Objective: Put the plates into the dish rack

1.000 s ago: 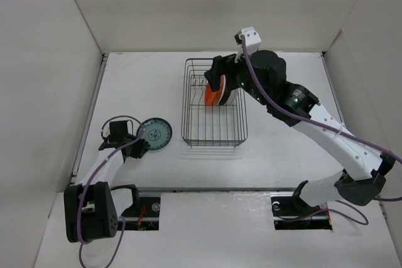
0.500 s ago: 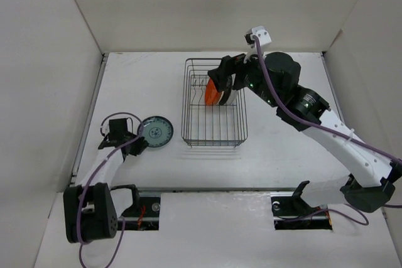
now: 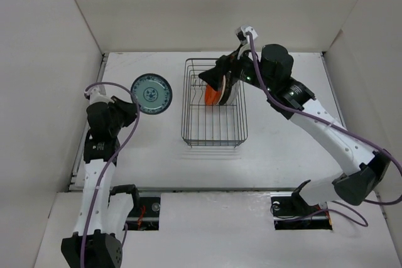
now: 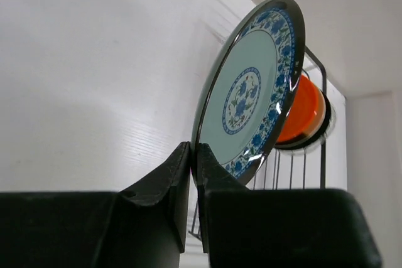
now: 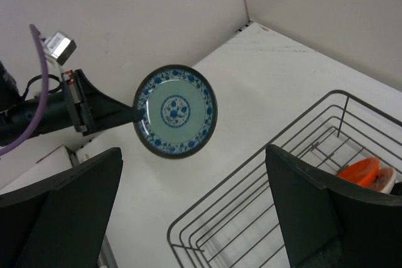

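Observation:
My left gripper (image 3: 130, 106) is shut on the near rim of the blue-green patterned plate (image 3: 151, 93) and holds it in the air, tilted slightly, face up, left of the dish rack (image 3: 213, 131). The left wrist view shows the jaws (image 4: 193, 155) pinching the plate (image 4: 251, 95), with the rack (image 4: 323, 123) behind it. The orange plate (image 3: 213, 95) stands upright in the rack's far end, also in the right wrist view (image 5: 359, 171). My right gripper (image 3: 214, 75) hovers over that end, open and empty (image 5: 195, 155). The plate (image 5: 176, 110) shows below it. A pale plate shows beside the orange one.
A pale plate edge (image 5: 385, 181) stands next to the orange plate in the rack. White walls enclose the table on the left, back and right. The near rack slots (image 3: 213, 120) hold nothing.
My left arm has lifted the patterned plate off the table and carried it up and toward the far left. My right gripper has shifted slightly above the orange plate.

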